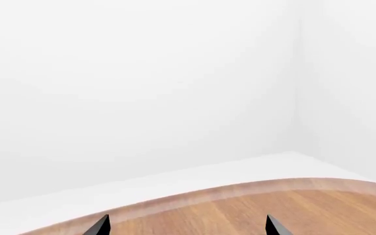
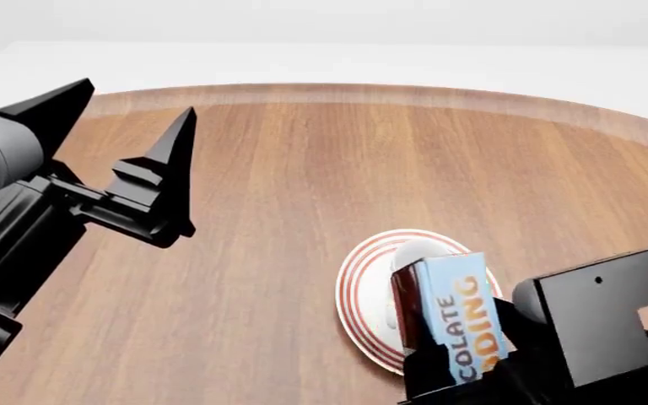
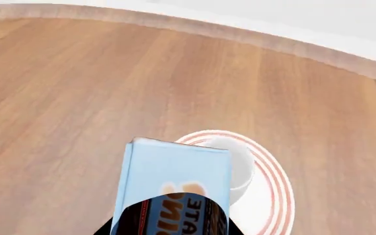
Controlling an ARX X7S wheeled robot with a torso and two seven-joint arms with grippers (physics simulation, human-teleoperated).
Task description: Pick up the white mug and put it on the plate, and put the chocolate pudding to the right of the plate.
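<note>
The plate (image 2: 358, 287) with red rings lies on the wooden table, and the white mug (image 2: 417, 251) stands on it. My right gripper (image 2: 459, 375) is shut on the chocolate pudding (image 2: 459, 321), a light blue box with orange lettering, and holds it above the plate, partly hiding the mug. In the right wrist view the chocolate pudding (image 3: 175, 181) fills the near middle, with the white mug (image 3: 240, 161) and the plate (image 3: 276, 181) behind it. My left gripper (image 2: 121, 148) is open and empty, raised over the left of the table; its fingertips (image 1: 100, 226) show over bare wood.
The round wooden table (image 2: 301, 169) has its curved far edge (image 2: 358, 91) against a white floor and walls. The left wrist view shows the table edge (image 1: 240, 188) and a white room corner.
</note>
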